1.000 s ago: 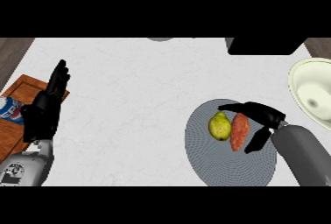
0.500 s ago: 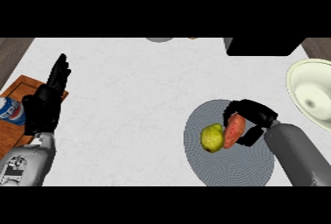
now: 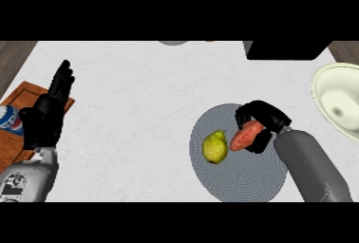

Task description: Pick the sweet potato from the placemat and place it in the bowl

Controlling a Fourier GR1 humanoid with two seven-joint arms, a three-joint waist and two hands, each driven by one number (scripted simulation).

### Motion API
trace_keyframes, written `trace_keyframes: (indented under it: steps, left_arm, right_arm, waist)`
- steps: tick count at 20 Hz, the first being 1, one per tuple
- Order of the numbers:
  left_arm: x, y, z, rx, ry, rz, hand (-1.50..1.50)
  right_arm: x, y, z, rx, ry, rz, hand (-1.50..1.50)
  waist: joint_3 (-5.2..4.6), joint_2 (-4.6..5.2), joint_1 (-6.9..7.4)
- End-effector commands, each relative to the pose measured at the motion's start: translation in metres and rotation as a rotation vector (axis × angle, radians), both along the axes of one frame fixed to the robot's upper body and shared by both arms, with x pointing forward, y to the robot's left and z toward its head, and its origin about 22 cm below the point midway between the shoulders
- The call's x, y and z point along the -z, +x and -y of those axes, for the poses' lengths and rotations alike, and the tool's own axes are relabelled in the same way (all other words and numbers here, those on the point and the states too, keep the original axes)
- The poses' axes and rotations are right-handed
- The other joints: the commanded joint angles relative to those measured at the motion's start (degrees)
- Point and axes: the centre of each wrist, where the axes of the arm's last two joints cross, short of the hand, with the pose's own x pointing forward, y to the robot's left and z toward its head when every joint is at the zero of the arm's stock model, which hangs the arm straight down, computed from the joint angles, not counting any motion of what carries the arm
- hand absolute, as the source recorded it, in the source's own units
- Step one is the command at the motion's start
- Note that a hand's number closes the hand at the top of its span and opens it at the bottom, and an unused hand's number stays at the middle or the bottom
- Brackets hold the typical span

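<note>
An orange-red sweet potato [image 3: 246,135] is held over the round grey placemat [image 3: 238,175], with my right hand [image 3: 261,115] curled round its upper end. Beside it on the mat lies a yellow-green pear [image 3: 214,146], just left of the potato. The pale cream bowl [image 3: 325,90] sits at the right edge of the counter, to the right of my right hand. My left hand [image 3: 48,114] rests open at the left, fingers pointing up, holding nothing.
A wooden board [image 3: 21,97] lies at the left edge with a blue can [image 3: 10,119] on it, partly behind my left hand. A dark box [image 3: 286,49] stands at the back right, and a grey object [image 3: 172,42] peeks in at the back.
My right hand closed on the sweet potato and has shifted it slightly up and away from the pear. The pear moved a little left. The left hand drifted slightly.
</note>
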Motion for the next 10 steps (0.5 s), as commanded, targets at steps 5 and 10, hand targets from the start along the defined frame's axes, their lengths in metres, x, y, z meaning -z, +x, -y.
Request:
trace_keyframes:
  steps: [5,10]
  left_arm:
    - [0.009,0.0,-0.003,0.003,0.007,-0.025,0.0]
    - [0.005,0.005,0.014,0.021,-0.007,-0.015,0.0]
  right_arm:
    - [-0.03,0.024,-0.099,0.635,-0.009,0.036,1.5]
    - [-0.096,0.036,-0.134,0.864,0.178,0.279,1.5]
  waist:
    - [-0.11,-0.16,1.18]
    - [0.09,-0.45,1.79]
